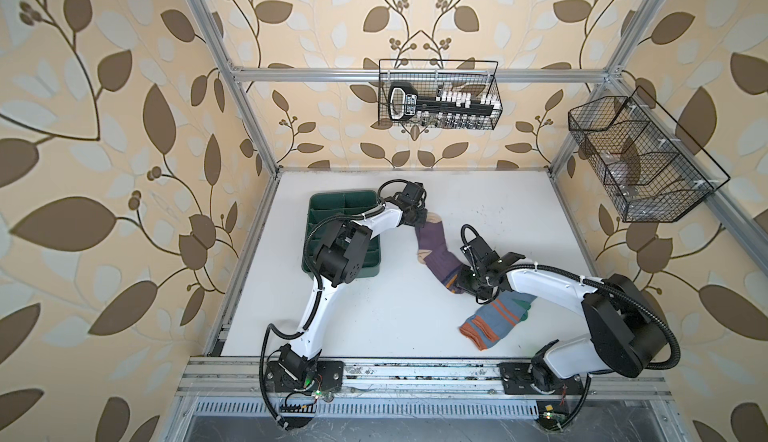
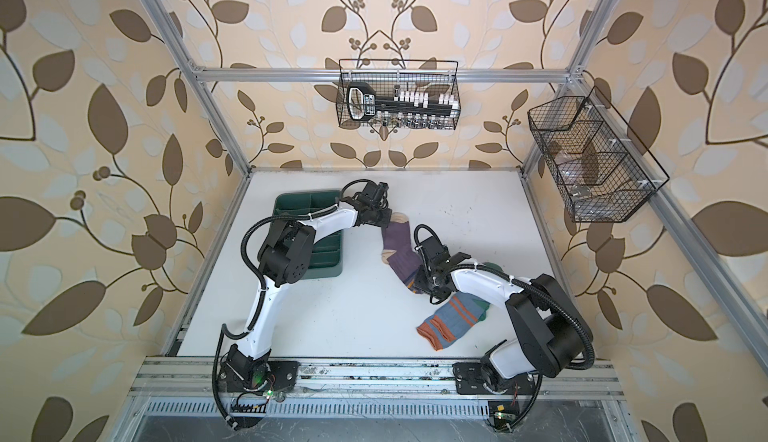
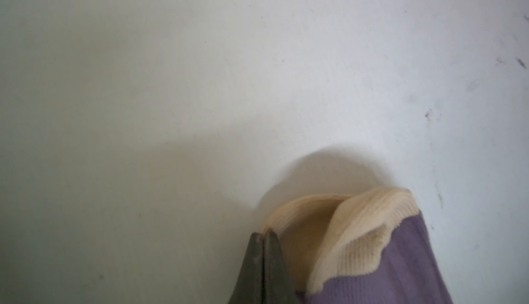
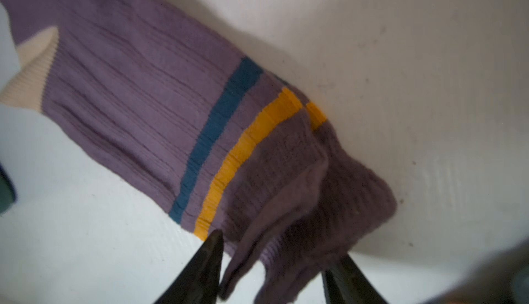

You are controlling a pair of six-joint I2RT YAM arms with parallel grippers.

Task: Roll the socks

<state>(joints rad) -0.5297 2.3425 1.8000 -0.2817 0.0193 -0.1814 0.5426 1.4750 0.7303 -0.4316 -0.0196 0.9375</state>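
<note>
A purple sock [image 1: 432, 248] [image 2: 397, 248] with a beige toe and heel lies stretched on the white table. My left gripper [image 1: 419, 219] [image 2: 384, 219] is at its far end. In the left wrist view that gripper [image 3: 263, 235] is shut on the edge of the beige toe [image 3: 360, 225]. My right gripper [image 1: 459, 284] [image 2: 417, 284] is at the striped cuff end. In the right wrist view it [image 4: 280, 244] stands open, the purple cuff [image 4: 329, 202] bunched between its fingers. A grey-blue sock [image 1: 494, 321] [image 2: 453, 319] with orange stripes lies partly under the right arm.
A green divided tray [image 1: 345, 203] [image 2: 307, 203] sits at the left of the table, partly under the left arm. Two black wire baskets [image 1: 438, 94] [image 1: 640, 161] hang on the frame behind and to the right. Aluminium rails border the table.
</note>
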